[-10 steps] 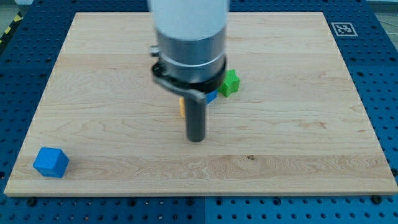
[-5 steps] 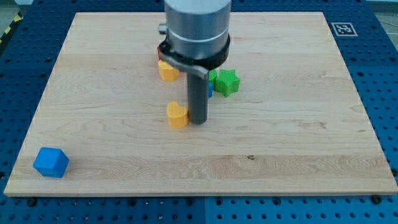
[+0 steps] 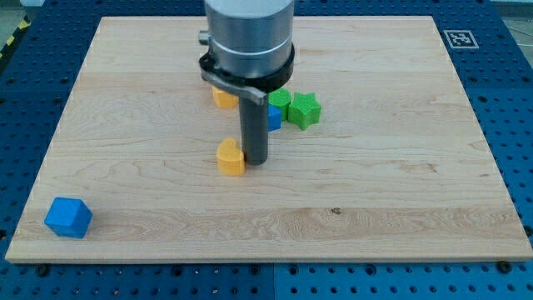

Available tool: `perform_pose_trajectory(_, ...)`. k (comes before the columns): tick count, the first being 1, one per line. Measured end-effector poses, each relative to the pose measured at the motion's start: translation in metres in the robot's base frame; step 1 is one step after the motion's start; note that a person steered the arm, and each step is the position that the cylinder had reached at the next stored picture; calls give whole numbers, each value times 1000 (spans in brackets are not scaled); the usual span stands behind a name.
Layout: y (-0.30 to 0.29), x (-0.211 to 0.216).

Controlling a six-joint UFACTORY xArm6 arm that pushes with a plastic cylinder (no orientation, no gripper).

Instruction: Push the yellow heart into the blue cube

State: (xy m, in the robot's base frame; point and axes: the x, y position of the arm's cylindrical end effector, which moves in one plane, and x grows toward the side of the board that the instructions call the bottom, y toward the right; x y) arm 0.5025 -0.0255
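The yellow heart (image 3: 230, 157) lies on the wooden board (image 3: 400, 167) a little left of its middle. My tip (image 3: 254, 160) stands right beside it, touching its right side. The blue cube (image 3: 68, 217) sits near the board's bottom left corner, far down-left of the heart and the tip.
Behind the rod, a second yellow block (image 3: 223, 97) shows at the arm's left. A small blue block (image 3: 274, 117) and two green blocks (image 3: 304, 109) sit just right of the rod. The arm's grey body (image 3: 248, 42) hides the board's top middle.
My tip has moved left and the yellow heart has slid a little left with it. A second green block now shows behind the rod.
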Motion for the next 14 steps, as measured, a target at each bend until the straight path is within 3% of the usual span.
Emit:
perform_pose_trajectory(4,-114,-5)
perform_pose_trajectory(7,-167,-29)
perform_pose_trajectory(10,-172,-21)
perform_pose_trajectory(12,-173,16)
perform_pose_trajectory(14,-178,25)
